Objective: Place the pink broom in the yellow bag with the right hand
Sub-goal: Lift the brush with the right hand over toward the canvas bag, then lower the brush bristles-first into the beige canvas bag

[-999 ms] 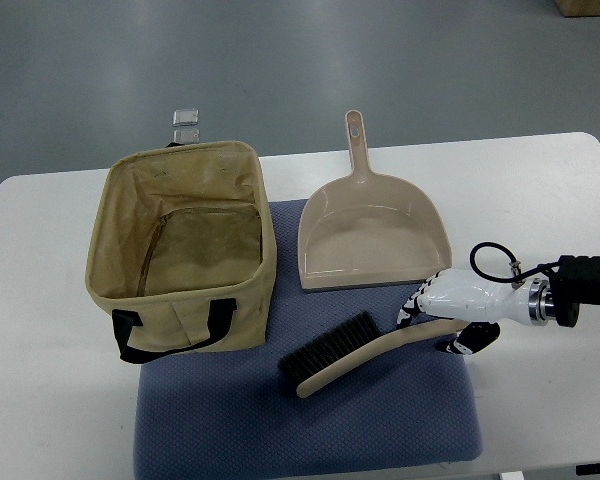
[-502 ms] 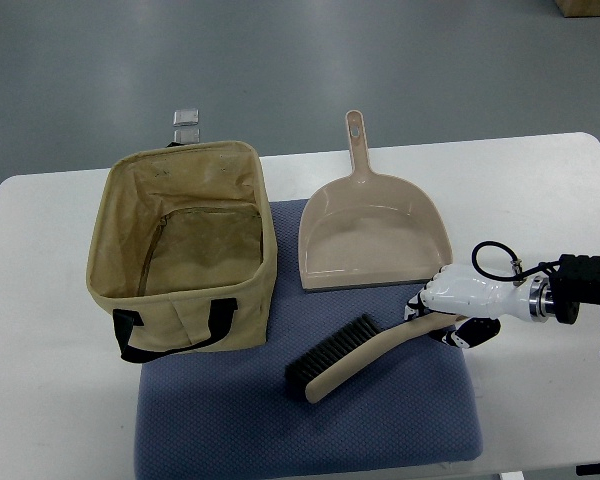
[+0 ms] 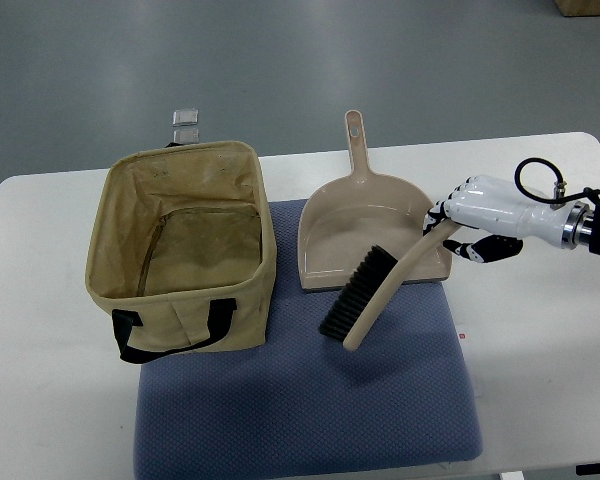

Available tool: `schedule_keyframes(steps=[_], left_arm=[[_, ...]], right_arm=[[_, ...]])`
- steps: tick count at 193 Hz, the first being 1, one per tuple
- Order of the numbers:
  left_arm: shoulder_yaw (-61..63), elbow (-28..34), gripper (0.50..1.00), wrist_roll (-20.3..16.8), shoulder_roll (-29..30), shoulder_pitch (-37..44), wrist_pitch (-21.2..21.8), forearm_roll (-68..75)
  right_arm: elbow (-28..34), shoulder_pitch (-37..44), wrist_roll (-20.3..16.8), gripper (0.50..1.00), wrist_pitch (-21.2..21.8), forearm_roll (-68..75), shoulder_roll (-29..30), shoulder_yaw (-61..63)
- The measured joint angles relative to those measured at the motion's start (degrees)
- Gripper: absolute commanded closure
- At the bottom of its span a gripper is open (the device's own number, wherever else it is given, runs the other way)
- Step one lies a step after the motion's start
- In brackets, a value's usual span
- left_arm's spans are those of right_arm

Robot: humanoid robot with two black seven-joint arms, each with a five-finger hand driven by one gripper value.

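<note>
Top view: right hand (image 3: pixel 460 222) clamped on broom (image 3: pixel 375 292) handle, bristles hanging over dustpan (image 3: pixel 370 225) front edge. Yellow bag (image 3: pixel 180 250) stands open, well left.

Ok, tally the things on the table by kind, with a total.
Bag: 1
Dustpan: 1
Broom, held in the right hand: 1
Blue mat: 1
Total: 4
</note>
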Motion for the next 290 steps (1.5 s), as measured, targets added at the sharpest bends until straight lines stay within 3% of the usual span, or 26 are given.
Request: schedule_keyframes(steps=[57, 97, 175, 226, 266, 277, 290], left_arm=[[0.0, 0.0, 0.500, 0.0, 0.0, 0.0, 0.0, 0.0], [0.0, 0.0, 0.500, 0.0, 0.0, 0.0, 0.0, 0.0], [0.0, 0.0, 0.500, 0.0, 0.0, 0.0, 0.0, 0.0], [0.0, 0.0, 0.500, 0.0, 0.0, 0.0, 0.0, 0.0], [0.0, 0.0, 0.500, 0.0, 0.0, 0.0, 0.0, 0.0], [0.0, 0.0, 0.500, 0.0, 0.0, 0.0, 0.0, 0.0], [0.0, 0.0, 0.500, 0.0, 0.0, 0.0, 0.0, 0.0]], right_arm=[[-4.1, 12.9, 2.3, 1.000, 1.0, 9.2, -3.0, 0.0], [-8.8, 20.6, 2.3, 1.000, 5.7, 14.0, -1.2, 0.0], [-11.6, 30.1, 1.6, 1.000, 9.0, 13.6, 13.6, -0.1], [-16.1, 30.1, 1.5, 1.000, 9.2, 8.8, 25.7, -0.4], [-19.3, 28.1, 1.5, 1.000, 9.2, 6.4, 31.7, -0.7], [-20.0, 27.3, 1.5, 0.940, 9.0, 5.7, 32.8, -0.7], [-20.7, 26.3, 1.5, 0.814, 8.7, 5.0, 33.9, -0.7]])
